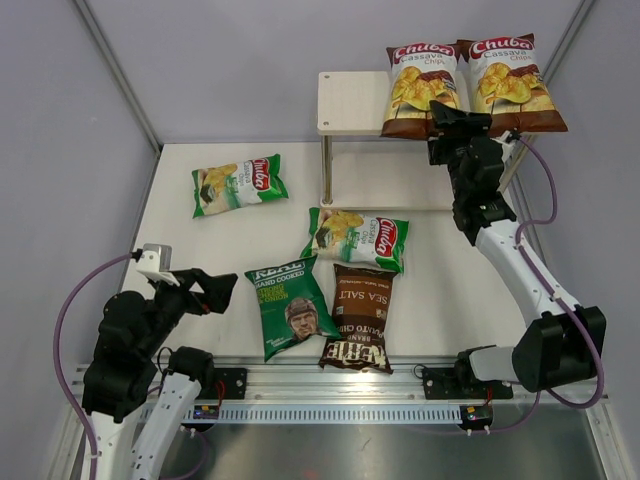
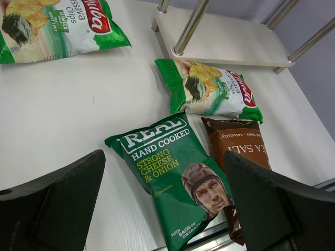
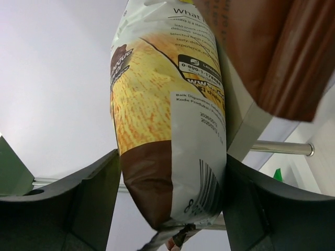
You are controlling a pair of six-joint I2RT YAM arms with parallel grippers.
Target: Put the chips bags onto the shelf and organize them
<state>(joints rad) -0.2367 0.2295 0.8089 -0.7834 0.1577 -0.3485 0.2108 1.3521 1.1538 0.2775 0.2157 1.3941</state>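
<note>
Two brown-and-white Chuba bags (image 1: 425,85) (image 1: 508,82) lie side by side on the top board of the shelf (image 1: 350,100), overhanging its front edge. My right gripper (image 1: 452,118) is at the left bag's lower end; in the right wrist view (image 3: 172,198) its open jaws stand on either side of that bag (image 3: 162,104), touching it. On the table lie two green Chuba bags (image 1: 240,184) (image 1: 357,238), the REAL bag (image 1: 291,305) and the Kettle bag (image 1: 360,318). My left gripper (image 1: 222,290) is open and empty, left of the REAL bag (image 2: 167,167).
The shelf's lower board (image 2: 225,42) is bare, with metal legs (image 2: 189,26) at its corners. Grey walls close in the table at the back and sides. A metal rail (image 1: 340,385) runs along the near edge by the arm bases.
</note>
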